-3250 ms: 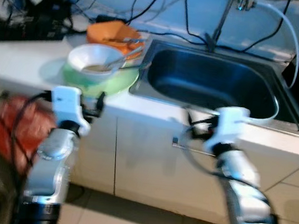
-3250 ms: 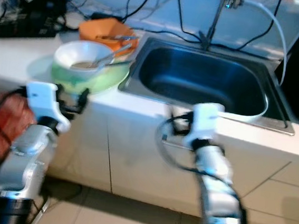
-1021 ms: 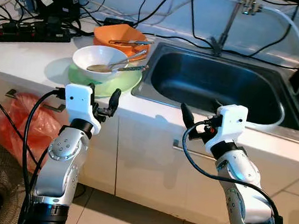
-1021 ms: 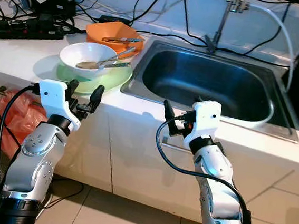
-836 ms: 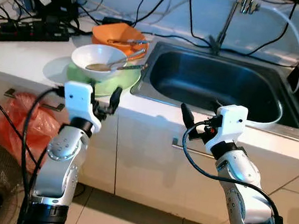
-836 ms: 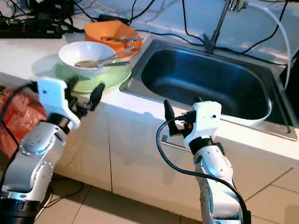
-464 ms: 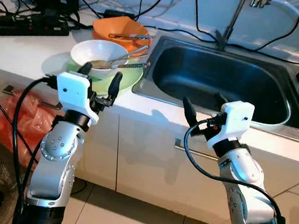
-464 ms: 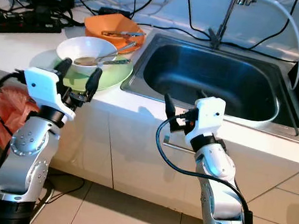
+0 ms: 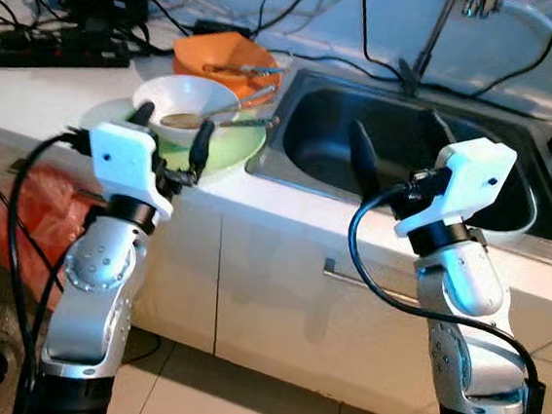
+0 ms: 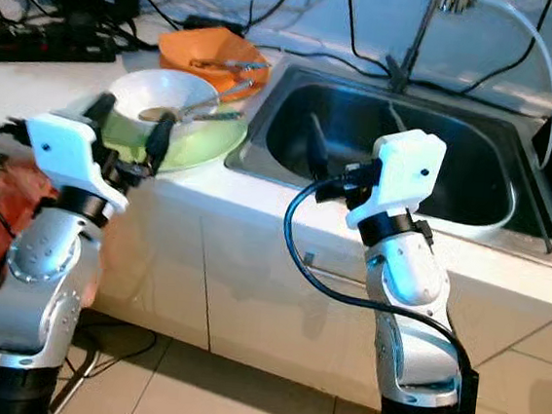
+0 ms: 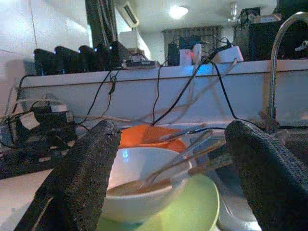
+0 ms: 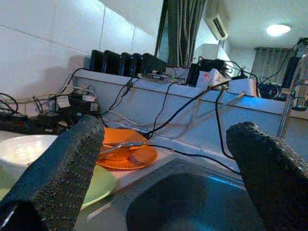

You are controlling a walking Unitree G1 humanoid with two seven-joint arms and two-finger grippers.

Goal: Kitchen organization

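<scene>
White counter [image 9: 43, 82] runs along a tiled wall, with a steel sink [image 9: 398, 155] set into it and a tangle of black cables [image 9: 70, 11] and a power strip at the back. Left of the sink: white bowl [image 9: 183, 110] sitting on a pale green plate [image 9: 233, 149], with what looks like a spoon and chopsticks [image 9: 231, 115] resting in the bowl, handles pointing toward the sink; edges blurred. Behind it, an orange bowl [image 9: 226, 60] holding more utensils. Left gripper [image 9: 170, 138] raised at the counter edge just in front of the green plate, fingers spread wide, empty. Right gripper [image 9: 394, 150] raised over the sink's front rim, fingers also wide apart, holding nothing. Red plastic bag [image 9: 16, 211] hangs below the counter at left.
</scene>
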